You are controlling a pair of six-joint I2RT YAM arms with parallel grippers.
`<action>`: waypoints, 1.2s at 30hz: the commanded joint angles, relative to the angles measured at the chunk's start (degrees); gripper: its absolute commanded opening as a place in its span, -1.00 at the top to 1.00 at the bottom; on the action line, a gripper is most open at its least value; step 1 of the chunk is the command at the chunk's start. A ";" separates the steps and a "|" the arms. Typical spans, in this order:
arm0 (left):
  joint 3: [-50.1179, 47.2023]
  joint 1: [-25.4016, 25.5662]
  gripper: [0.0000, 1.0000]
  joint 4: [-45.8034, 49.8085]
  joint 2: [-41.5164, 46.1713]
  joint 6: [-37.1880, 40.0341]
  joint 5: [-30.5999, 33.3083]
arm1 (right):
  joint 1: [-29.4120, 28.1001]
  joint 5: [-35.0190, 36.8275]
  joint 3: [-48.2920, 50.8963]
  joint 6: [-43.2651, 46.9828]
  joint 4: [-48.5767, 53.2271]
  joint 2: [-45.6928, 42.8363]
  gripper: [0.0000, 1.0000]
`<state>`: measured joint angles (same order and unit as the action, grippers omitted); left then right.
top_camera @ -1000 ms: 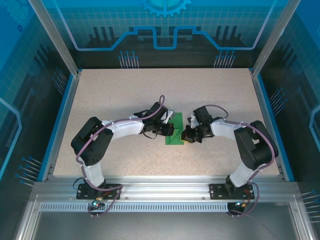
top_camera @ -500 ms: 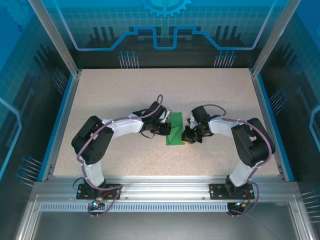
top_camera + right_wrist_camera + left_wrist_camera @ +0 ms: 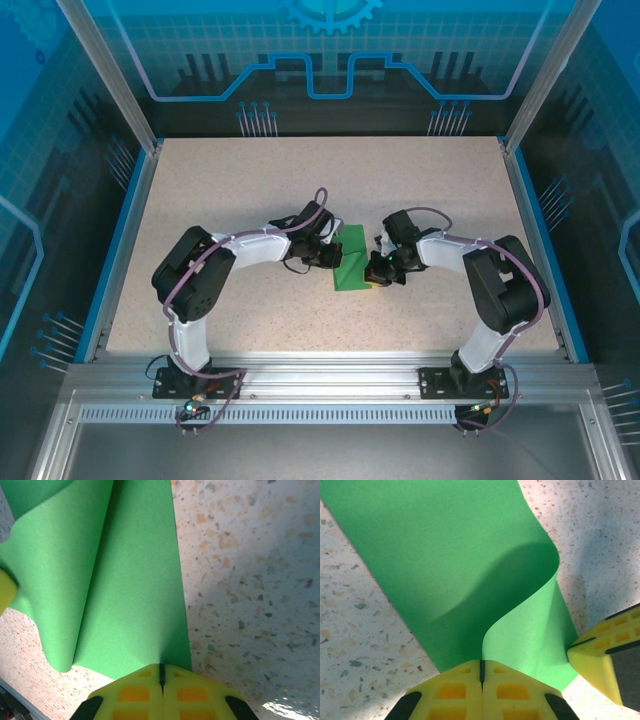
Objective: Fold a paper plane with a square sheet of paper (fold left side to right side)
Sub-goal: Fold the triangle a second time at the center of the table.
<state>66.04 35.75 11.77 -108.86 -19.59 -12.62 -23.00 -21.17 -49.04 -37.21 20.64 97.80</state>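
The square sheet of paper (image 3: 351,262), bright green, lies mid-table with its left side lifted and curled over toward the right. In the left wrist view the raised edge of the sheet (image 3: 470,570) runs straight into the seam of my left gripper (image 3: 481,667), which is shut on it. My left gripper (image 3: 336,258) sits at the sheet's left side. My right gripper (image 3: 373,273) is shut, its tips down on the flat right part of the sheet (image 3: 135,580) near the right edge; my right gripper (image 3: 161,672) pinches no fold that I can see.
A speckled beige tabletop (image 3: 250,190) spreads out all round the sheet. A blue rim (image 3: 122,240) and metal frame posts bound it. The right gripper's yellow finger (image 3: 600,665) stands close beside the left gripper's tips.
The left arm's elbow has swung right and forward. The left gripper has carried the lifted edge slightly further over, and the right gripper has barely moved.
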 commanded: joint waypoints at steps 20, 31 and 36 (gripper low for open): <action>2.43 -1.10 0.97 0.71 -3.07 0.77 0.69 | -0.79 1.87 -0.66 1.31 3.79 1.64 1.00; 2.68 -1.12 0.96 1.15 -3.71 1.05 0.41 | -0.79 1.93 -0.63 1.43 3.96 1.61 1.00; 2.55 -1.11 0.97 1.58 -4.41 1.21 0.30 | -0.81 1.84 -0.84 1.42 3.98 1.78 1.00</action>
<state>67.37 35.29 11.75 -111.98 -19.40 -12.25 -23.00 -21.17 -49.32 -36.58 21.17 97.97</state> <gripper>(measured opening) 0.048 0.044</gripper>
